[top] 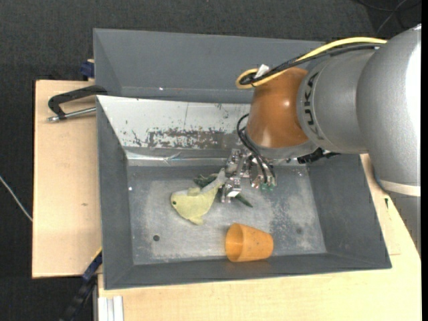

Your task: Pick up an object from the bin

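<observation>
Your gripper (233,183) sits just beside the yellow-green toy fish's (192,206) upper-right tip. The fish trails down-left. You cannot tell the gripper's state.

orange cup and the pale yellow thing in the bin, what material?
Orange cup: likely plastic, smooth matte wall, even colour, holds its shape on its side. Pale yellow thing: probably soft cloth or foam, smooth, fish-shaped outline, no shine; cannot tell which.

Bright, even light from above. The back wall of the grey bin (167,116) glares white at upper centre; the silver arm (374,92) shines at upper right.
</observation>
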Controlling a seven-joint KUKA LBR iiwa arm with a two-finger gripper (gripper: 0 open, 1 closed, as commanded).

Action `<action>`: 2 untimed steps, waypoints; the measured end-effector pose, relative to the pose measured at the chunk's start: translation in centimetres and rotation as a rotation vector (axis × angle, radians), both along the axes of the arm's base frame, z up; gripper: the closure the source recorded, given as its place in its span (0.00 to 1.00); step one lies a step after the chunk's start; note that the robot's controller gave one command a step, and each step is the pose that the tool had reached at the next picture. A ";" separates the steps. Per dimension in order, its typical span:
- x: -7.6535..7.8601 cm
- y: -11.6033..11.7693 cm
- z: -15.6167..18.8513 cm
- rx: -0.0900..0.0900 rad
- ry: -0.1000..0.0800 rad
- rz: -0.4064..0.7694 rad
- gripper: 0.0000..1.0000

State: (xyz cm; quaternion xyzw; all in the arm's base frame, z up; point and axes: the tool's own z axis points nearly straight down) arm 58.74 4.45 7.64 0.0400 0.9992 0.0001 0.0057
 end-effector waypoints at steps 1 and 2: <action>-0.4 0.7 12.1 0.004 -0.002 -0.044 1.00; 1.0 4.0 19.5 -0.001 -0.001 0.428 1.00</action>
